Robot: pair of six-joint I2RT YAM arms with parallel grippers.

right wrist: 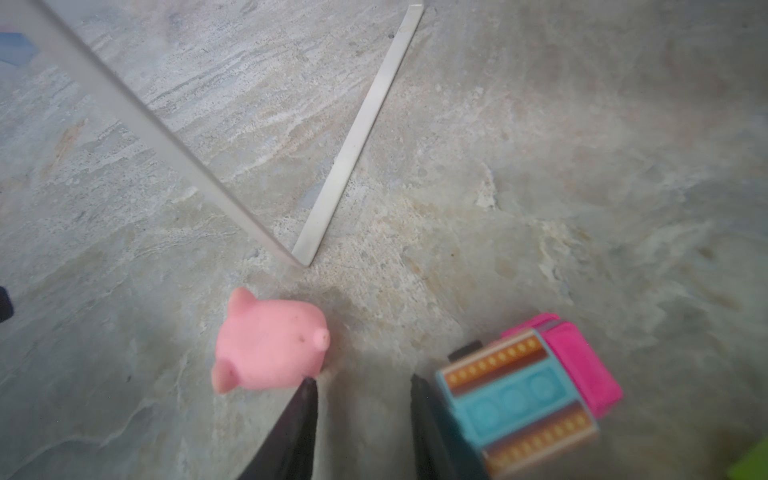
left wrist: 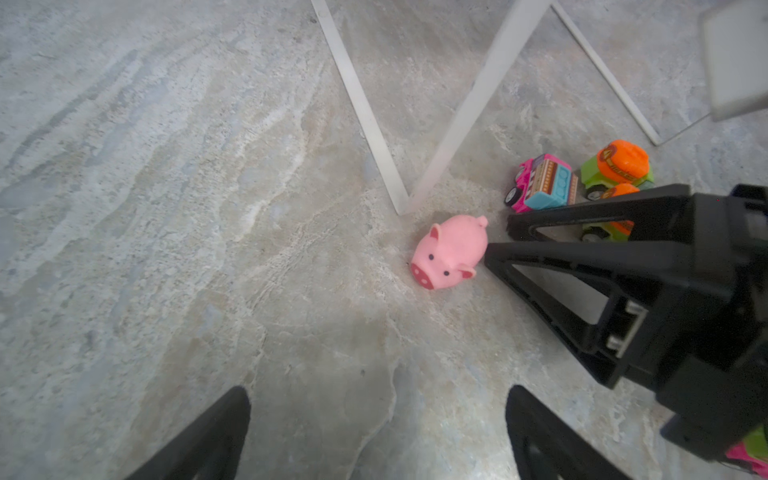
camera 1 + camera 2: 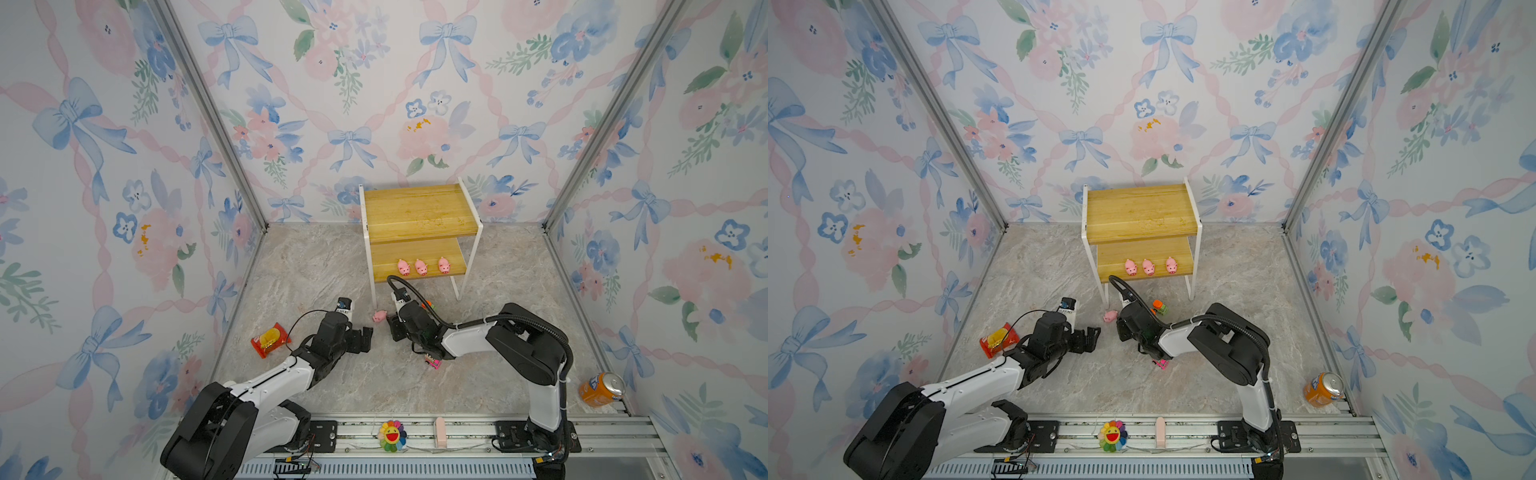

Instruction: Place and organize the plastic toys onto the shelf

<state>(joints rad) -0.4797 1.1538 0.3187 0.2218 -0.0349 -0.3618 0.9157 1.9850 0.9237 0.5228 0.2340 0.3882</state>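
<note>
At far left I see the red snack packet on the marble floor. My left gripper hovers low, jaws spread wide, holding nothing. Ahead of it a pink pig sits on the floor, just beside the front left leg of the shelf. My right gripper has its jaws narrowly parted and empty. One fingertip touches the pig's rump and the other is just beside a pink truck. Two green trucks stand just past it. Another pink truck pokes out under my right arm. Three pigs line the shelf's lower board. An orange can sits near the right wall.
</note>
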